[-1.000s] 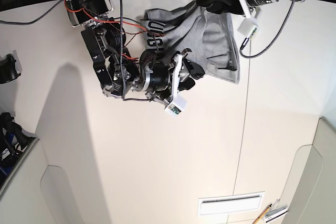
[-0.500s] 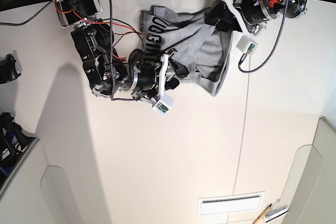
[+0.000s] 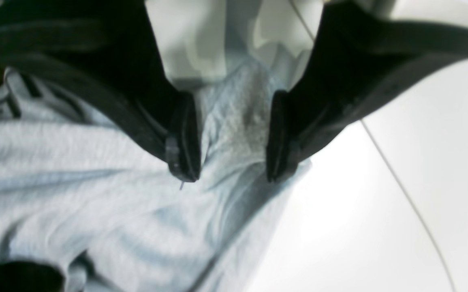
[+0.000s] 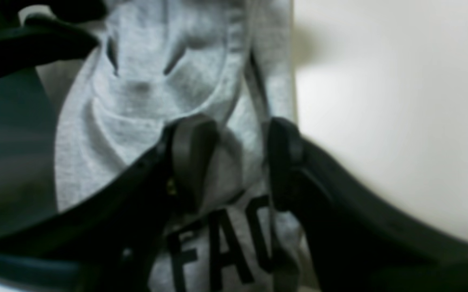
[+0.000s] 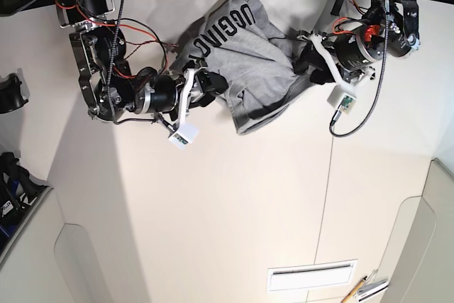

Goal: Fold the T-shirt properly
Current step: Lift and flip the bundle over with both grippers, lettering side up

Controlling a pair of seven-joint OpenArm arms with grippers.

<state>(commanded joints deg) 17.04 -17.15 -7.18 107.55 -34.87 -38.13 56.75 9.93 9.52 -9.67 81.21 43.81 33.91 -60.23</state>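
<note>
- On the white table (image 5: 234, 204), toward its far edge in the base view, the T-shirt (image 5: 255, 62) lies crumpled and stretched between the two arms, with black lettering (image 5: 221, 30) facing up.
- At the shirt's right side in that view, the left gripper (image 3: 227, 162) has its fingers (image 3: 183, 138) partly apart, with a bunched fold of grey cloth between them; whether they really pinch it, I cannot tell.
- At the opposite side, the right gripper (image 4: 227, 162) has its fingers (image 4: 282, 158) apart around a ridge of fabric just above the letters; a firm hold is not clear.
- Grey fabric is wrinkled near both grippers.
</note>
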